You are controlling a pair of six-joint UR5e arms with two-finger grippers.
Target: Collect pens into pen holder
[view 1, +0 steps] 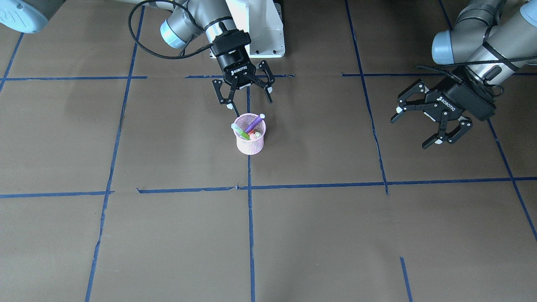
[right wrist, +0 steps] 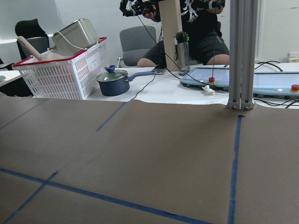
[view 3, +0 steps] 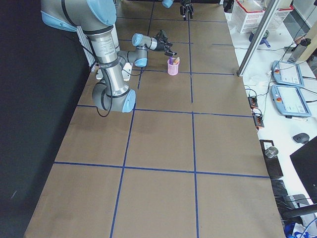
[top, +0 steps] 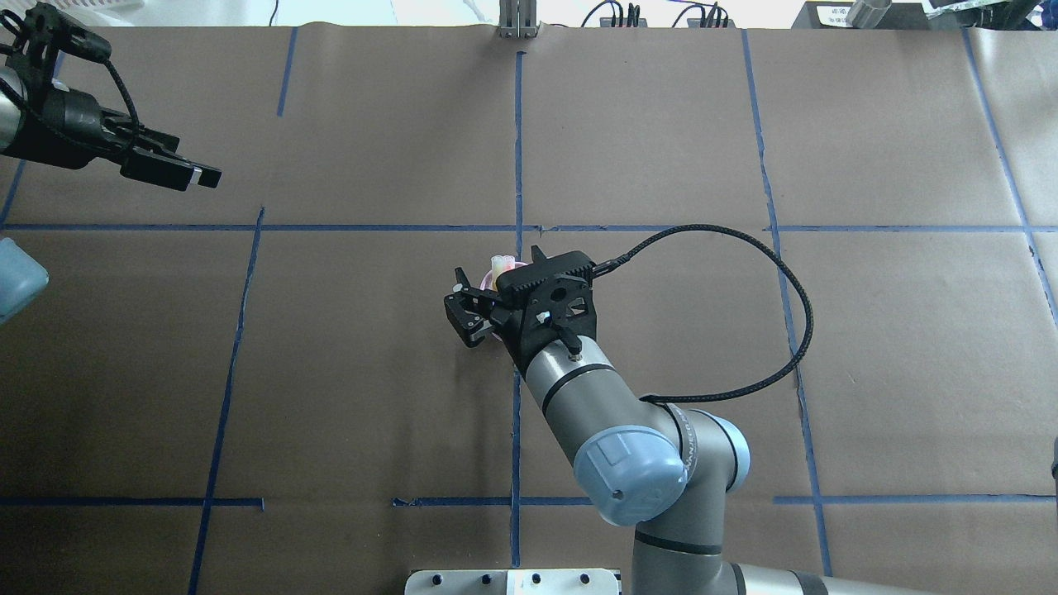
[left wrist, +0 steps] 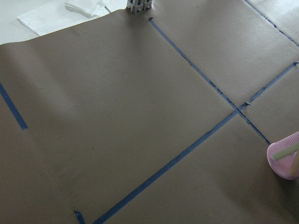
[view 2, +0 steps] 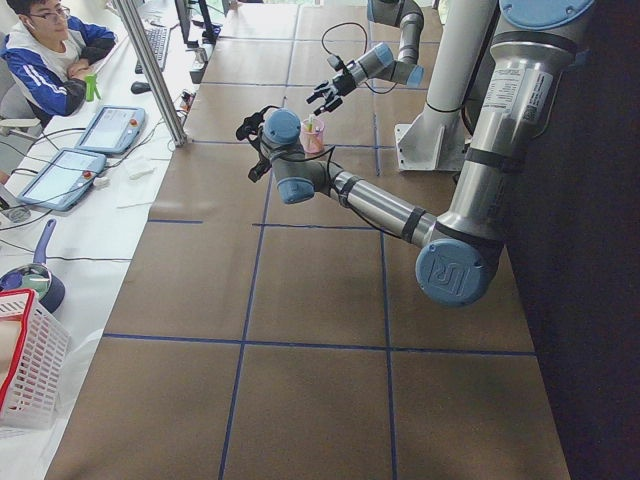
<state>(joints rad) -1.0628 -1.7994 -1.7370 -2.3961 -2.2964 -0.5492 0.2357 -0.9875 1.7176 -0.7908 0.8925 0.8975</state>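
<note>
Pens [view 1: 242,133] all in the pink mesh holder [view 1: 250,146]; right gripper [view 1: 249,98] fingers wide, empty, so lift straight, clear of the purple pen [view 1: 254,123].

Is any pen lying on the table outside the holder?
No, the front view shows the purple pen, green pen and orange pen all standing inside the holder.

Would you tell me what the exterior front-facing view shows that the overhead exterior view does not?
Only front-facing: the purple pen, green pen and orange pen standing in the pink pen holder, which is seen whole. Only overhead: the right tool covering most of the holder, leaving pale cap ends showing, plus a metal post at the far edge. Both: the right tool open by the holder, the left tool off to one side, and blue tape lines on brown paper.
</note>
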